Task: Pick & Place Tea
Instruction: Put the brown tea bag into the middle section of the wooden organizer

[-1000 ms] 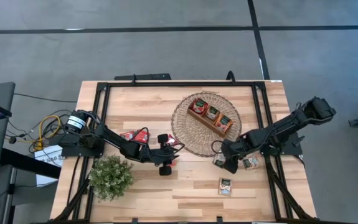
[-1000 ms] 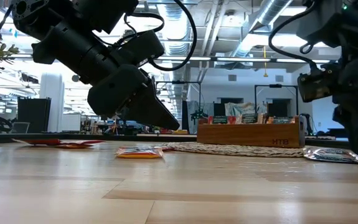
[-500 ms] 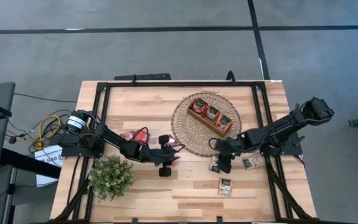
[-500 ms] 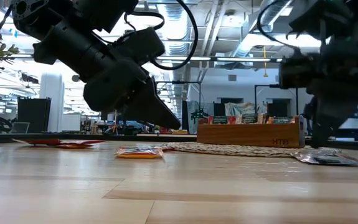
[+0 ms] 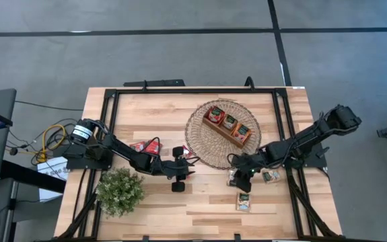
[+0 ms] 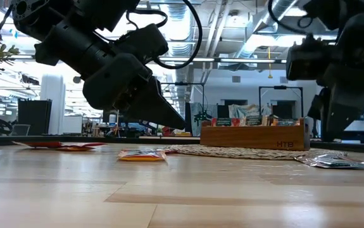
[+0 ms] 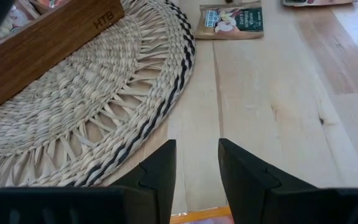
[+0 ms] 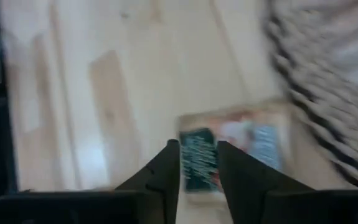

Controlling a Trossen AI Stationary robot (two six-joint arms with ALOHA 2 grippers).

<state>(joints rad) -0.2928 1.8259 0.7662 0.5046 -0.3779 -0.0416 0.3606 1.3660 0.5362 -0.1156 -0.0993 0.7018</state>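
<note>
Tea sachets lie flat on the wooden table. A green-and-white sachet (image 8: 228, 146) lies under my right gripper (image 8: 198, 168), which hovers above it, open, with nothing between its fingers; in the high view this gripper (image 5: 239, 178) is near the mat's front edge. Two more green-and-white sachets (image 5: 270, 176) (image 5: 243, 200) lie close by. My left gripper (image 5: 183, 168) hangs open over an orange sachet (image 6: 142, 154) beside the mat and touches nothing. Red sachets (image 5: 145, 145) lie under the left arm.
A wooden tray (image 5: 228, 124) holding sachets stands on a round woven mat (image 5: 206, 144) at the table's far middle. A potted plant (image 5: 120, 190) stands near the front left corner. Black frame rails run along the table's left and right sides.
My right gripper has risen off the table from beside the green-and-white sachet, tipped its fingers, and drifted a little toward the table's left edge. The sachet stays flat on the table.
</note>
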